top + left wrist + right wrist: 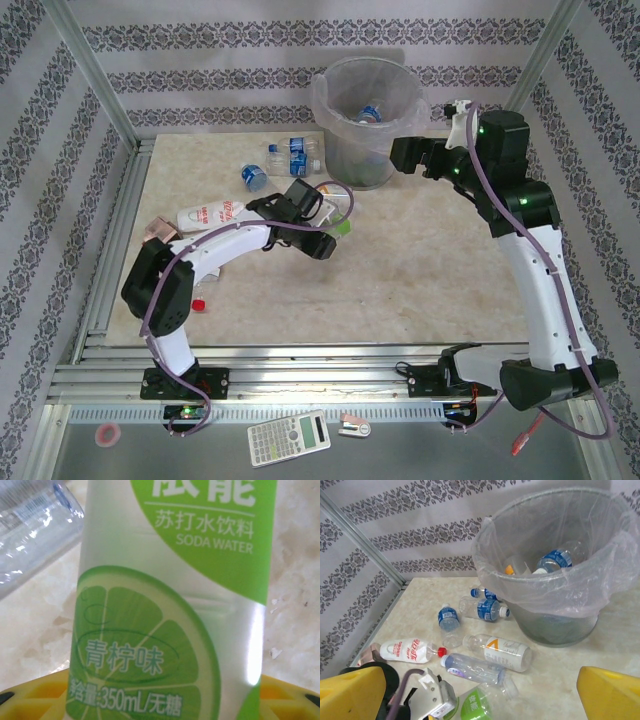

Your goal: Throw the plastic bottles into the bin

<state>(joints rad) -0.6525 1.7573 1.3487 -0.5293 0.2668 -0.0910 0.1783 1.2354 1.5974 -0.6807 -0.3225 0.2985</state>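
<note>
While the right gripper [405, 155] hangs wide open and empty beside the round grey mesh bin [355, 165] with its clear bag, the left gripper [322, 222] holds the clear plastic bottle with the green lime label [175, 605]. This bottle is held up over the middle of the beige table [430, 280], apart from the bin. The yellow fingers [30, 700] stand on both sides of its body. They press it. The long axis runs across the gap between the fingers, so I think they take the narrow width. The print reads upright, so the cap probably points away from the wrist.
</note>
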